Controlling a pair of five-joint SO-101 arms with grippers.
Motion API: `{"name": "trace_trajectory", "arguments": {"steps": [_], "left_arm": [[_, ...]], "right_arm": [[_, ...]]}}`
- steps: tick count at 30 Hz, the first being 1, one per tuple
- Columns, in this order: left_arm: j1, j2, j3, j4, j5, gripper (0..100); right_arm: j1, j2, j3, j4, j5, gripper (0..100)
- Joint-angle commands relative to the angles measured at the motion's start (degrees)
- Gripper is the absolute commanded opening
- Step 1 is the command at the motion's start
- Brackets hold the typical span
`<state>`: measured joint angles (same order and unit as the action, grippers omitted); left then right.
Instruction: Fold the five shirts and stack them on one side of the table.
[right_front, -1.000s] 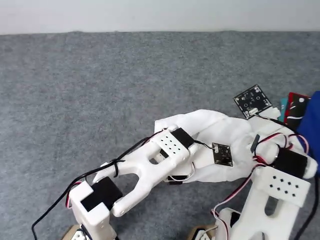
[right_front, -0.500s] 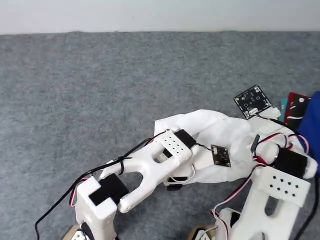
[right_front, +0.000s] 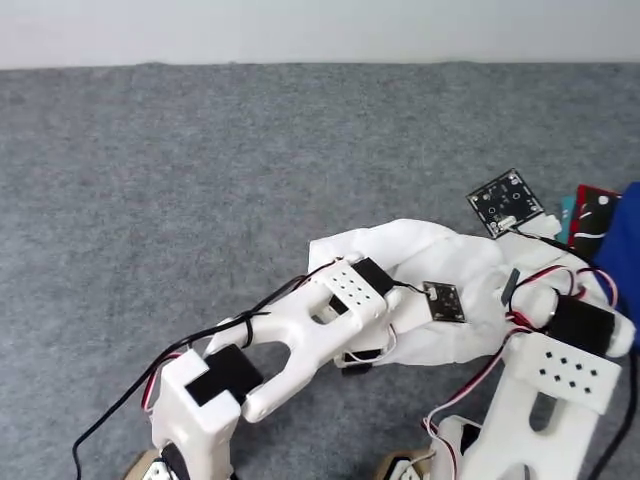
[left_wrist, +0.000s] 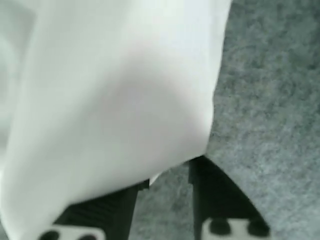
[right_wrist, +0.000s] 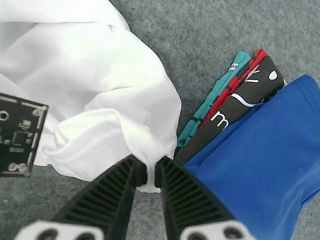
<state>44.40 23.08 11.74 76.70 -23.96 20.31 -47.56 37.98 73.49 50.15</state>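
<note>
A crumpled white shirt (right_front: 440, 255) lies on the grey carpet at centre right. My left arm (right_front: 340, 290) stretches over its near edge. In the left wrist view the white shirt (left_wrist: 125, 100) drapes over one finger, and carpet shows in the gap, so my left gripper (left_wrist: 165, 200) is open. My right gripper (right_wrist: 151, 175) is shut on a fold at the edge of the white shirt (right_wrist: 100, 90), close to the stack of folded shirts (right_wrist: 235, 100). My right arm (right_front: 570, 365) stands at the lower right.
The stack at the table's right edge holds teal, red and dark shirts, with a blue shirt (right_wrist: 260, 160) on the near side; in the high view the stack (right_front: 592, 215) is cut by the frame. The left arm's camera board (right_wrist: 15, 135) hangs over the shirt. Bare carpet (right_front: 200, 170) spreads left and back.
My left arm has shifted: its elbow and upper arm moved right, and its wrist edged slightly farther onto the shirt. The right arm and the stack have not moved.
</note>
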Motion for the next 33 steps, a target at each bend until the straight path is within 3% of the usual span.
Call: {"name": "trace_trajectory", "arguments": {"steps": [1, 9, 16, 24, 28, 33], "left_arm": [[-0.4, 3.1, -3.7, 0.9, 0.5, 4], [-2.3, -1.8, -6.8, 4.4, 0.7, 1], [-10.9, -17.8, -11.4, 11.8, 0.6, 1], [-22.2, -34.7, -28.7, 21.9, 0.5, 2], [-24.4, -39.1, -36.7, 22.9, 0.2, 2], [-24.7, -42.4, -44.4, 23.6, -5.8, 2]], "right_arm": [[0.8, -0.6, -1.1, -0.6, -0.3, 0.9], [0.7, -5.2, -2.0, -0.6, -0.2, 0.9], [0.7, -12.5, -4.9, -0.4, -0.2, 0.9], [-0.7, -13.8, -20.4, -0.9, -0.4, 0.9], [-5.3, -13.8, -28.3, -1.3, -0.3, 0.9], [-9.5, -11.6, -36.2, -6.4, -0.3, 0.9]]}}
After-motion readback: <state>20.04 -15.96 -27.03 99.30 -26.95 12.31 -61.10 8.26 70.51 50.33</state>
